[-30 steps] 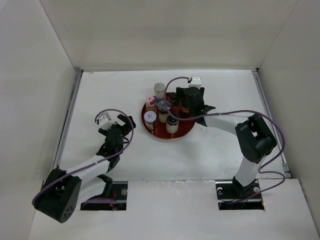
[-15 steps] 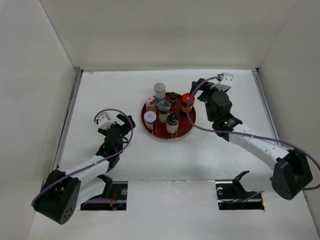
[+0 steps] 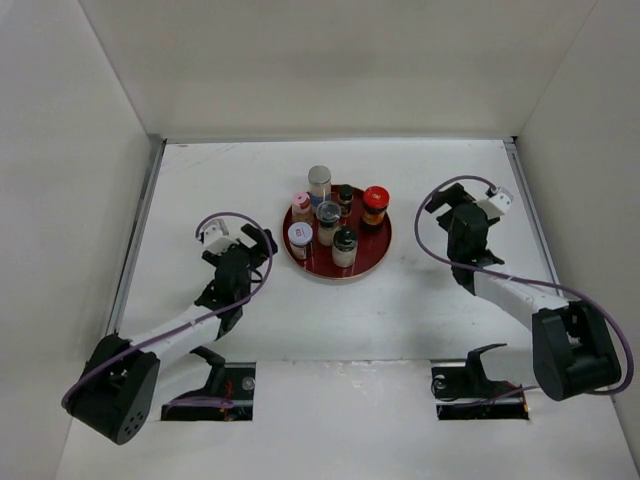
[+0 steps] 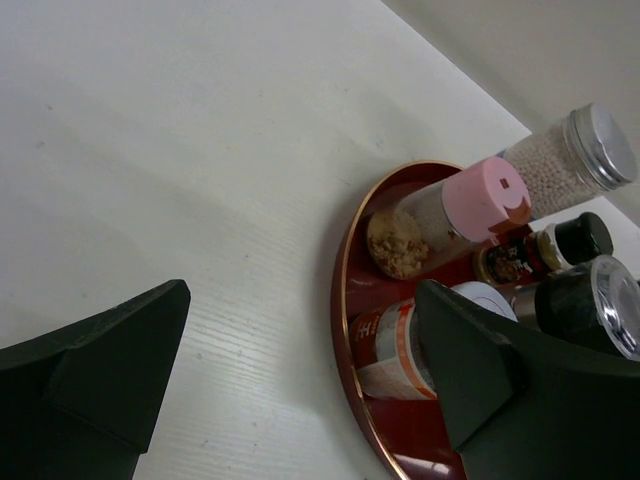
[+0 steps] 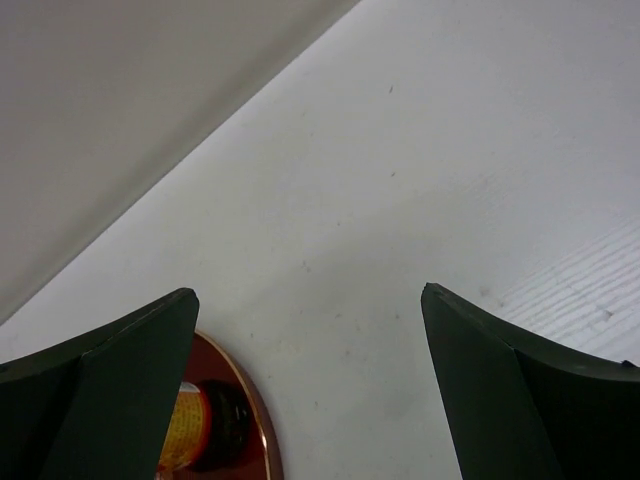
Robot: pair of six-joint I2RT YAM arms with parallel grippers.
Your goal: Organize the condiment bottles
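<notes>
Several condiment bottles stand on the red round tray (image 3: 372,256): silver cap (image 3: 319,179), pink cap (image 3: 301,203), white cap (image 3: 298,236), small black cap (image 3: 345,193), red cap (image 3: 375,199), clear grey cap (image 3: 328,214) and black cap (image 3: 344,242). My left gripper (image 3: 260,241) is open and empty just left of the tray. In the left wrist view (image 4: 300,296) it faces the pink-capped bottle (image 4: 450,205) and the white-capped bottle (image 4: 410,345). My right gripper (image 3: 447,197) is open and empty, well right of the tray. The right wrist view (image 5: 308,292) shows bare table between its fingers.
White walls close in the table at the back and both sides. The tray's rim (image 5: 262,425) and the red-capped bottle's orange label (image 5: 180,432) show at the lower left of the right wrist view. The tray's rim (image 4: 345,300) lies close to my left gripper.
My right gripper has drawn back from over the tray to the right, leaving the red-capped bottle standing on the tray. My left gripper has shifted slightly toward the tray.
</notes>
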